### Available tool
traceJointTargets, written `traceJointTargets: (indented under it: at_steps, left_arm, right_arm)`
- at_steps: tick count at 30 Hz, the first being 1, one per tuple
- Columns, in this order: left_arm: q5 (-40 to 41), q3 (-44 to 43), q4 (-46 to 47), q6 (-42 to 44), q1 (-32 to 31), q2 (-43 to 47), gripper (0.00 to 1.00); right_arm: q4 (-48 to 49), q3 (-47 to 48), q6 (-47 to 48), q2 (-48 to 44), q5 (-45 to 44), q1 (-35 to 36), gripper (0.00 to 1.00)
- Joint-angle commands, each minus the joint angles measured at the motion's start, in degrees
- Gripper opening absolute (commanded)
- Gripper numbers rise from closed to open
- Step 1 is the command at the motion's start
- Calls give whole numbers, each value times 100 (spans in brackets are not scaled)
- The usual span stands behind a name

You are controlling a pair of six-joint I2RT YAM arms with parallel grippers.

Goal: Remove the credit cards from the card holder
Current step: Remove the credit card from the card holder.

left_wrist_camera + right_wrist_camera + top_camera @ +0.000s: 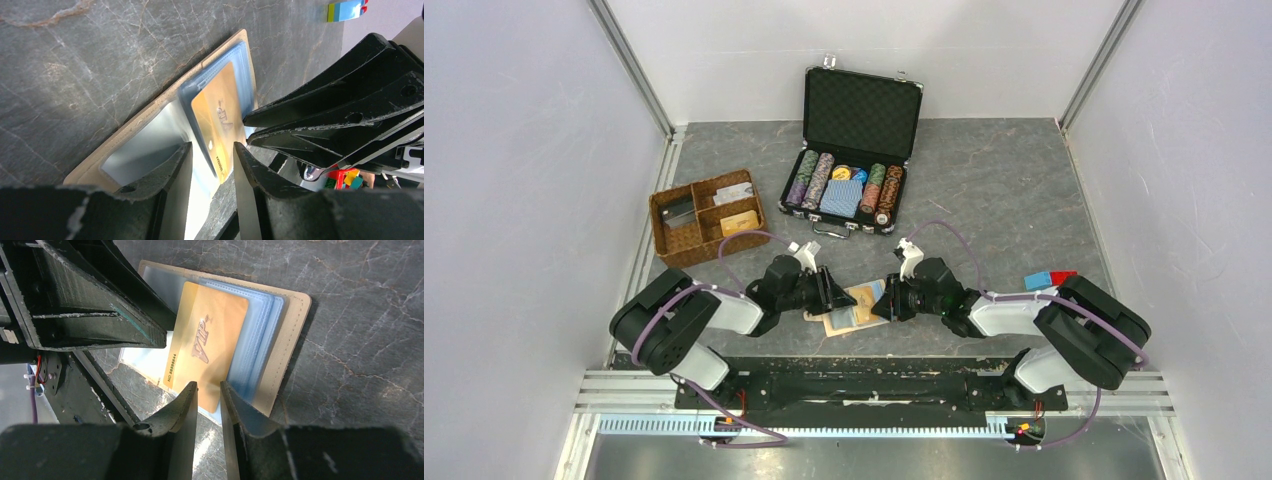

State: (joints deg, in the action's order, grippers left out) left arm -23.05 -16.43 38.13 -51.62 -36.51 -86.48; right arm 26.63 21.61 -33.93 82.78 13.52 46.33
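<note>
The tan card holder lies open on the table between my two grippers, also in the left wrist view and the right wrist view. A gold credit card marked VIP sticks halfway out of its pale blue pockets; it also shows in the left wrist view. My left gripper is open, its fingers over the gold card's edge. My right gripper is open by a narrow gap, its tips just above the gold card's lower edge. The two grippers nearly touch each other.
A brown wicker divided tray with a few cards stands at the back left. A black hard case with poker chips and a blue deck stands open behind. Small blue and red blocks lie at the right.
</note>
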Motion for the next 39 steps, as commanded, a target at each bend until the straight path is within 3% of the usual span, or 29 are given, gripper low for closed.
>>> traceJointTargets:
  at_steps: [1,7,12,16,28,39]
  left_arm:
    - [30,78,329,-138,-58,-179,42]
    - [-85,157,990,-358,-110,-605,40]
    - [-217,208,1473,-566,-120,-865,19]
    - [-218,194,1351,-561,-119,-780,3]
    - [282,96,-210,-255,-93,198,2]
    - [621,-141,-2216,306,-49,1866,2]
  right_arm:
    - [-124,-157,-38,-39,37,-3,26]
    - [-49,-183,-67,-19,94,-3,26]
    - [-44,-209,-91,-33,88,-1,26]
    - [-77,-244,-94,-89,24,-1,26]
    - [-122,-297,-37,-130,-57,-55,26]
    - [-329,-169,257,-292,70,-93,26]
